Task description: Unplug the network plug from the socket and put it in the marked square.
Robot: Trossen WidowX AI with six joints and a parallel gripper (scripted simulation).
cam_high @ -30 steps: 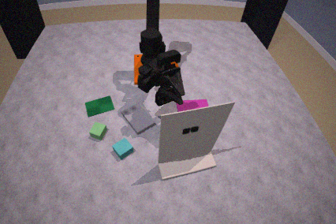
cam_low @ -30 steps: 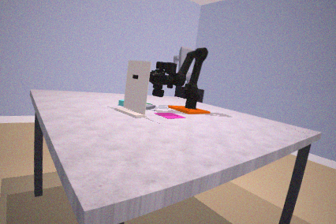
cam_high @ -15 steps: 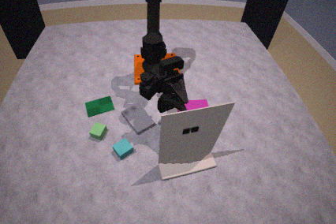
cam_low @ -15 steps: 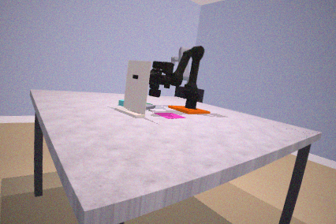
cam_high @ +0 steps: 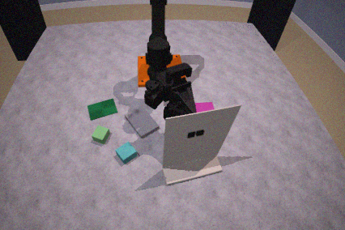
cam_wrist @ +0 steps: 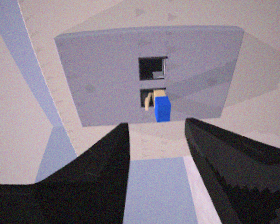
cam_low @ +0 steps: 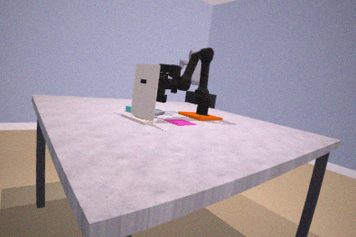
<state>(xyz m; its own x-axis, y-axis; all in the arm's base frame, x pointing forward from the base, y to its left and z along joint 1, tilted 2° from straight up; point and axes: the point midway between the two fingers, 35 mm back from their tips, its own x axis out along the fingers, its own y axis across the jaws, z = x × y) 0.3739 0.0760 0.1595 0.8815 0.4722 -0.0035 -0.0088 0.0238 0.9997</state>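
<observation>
Overhead, mottled grey table (cam_high: 263, 141), lavender walls (cam_low: 75, 32).

open gap between tool (cam_wrist: 157, 137) and panel (cam_wrist: 98, 76); plug (cam_wrist: 163, 107) straight ahead, unobstructed

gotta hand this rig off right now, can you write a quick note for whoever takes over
Gripper: part-open, holding nothing, lined up in front of the upright panel but not touching it.
Plug: blue, seated in the lower socket; the upper socket is empty.
Marked square: magenta patch on the table beside the panel, nothing on it.
Done: approach only.
Left: press the tab, pull the plug straight out, set it in the square, release, retreat.
</observation>
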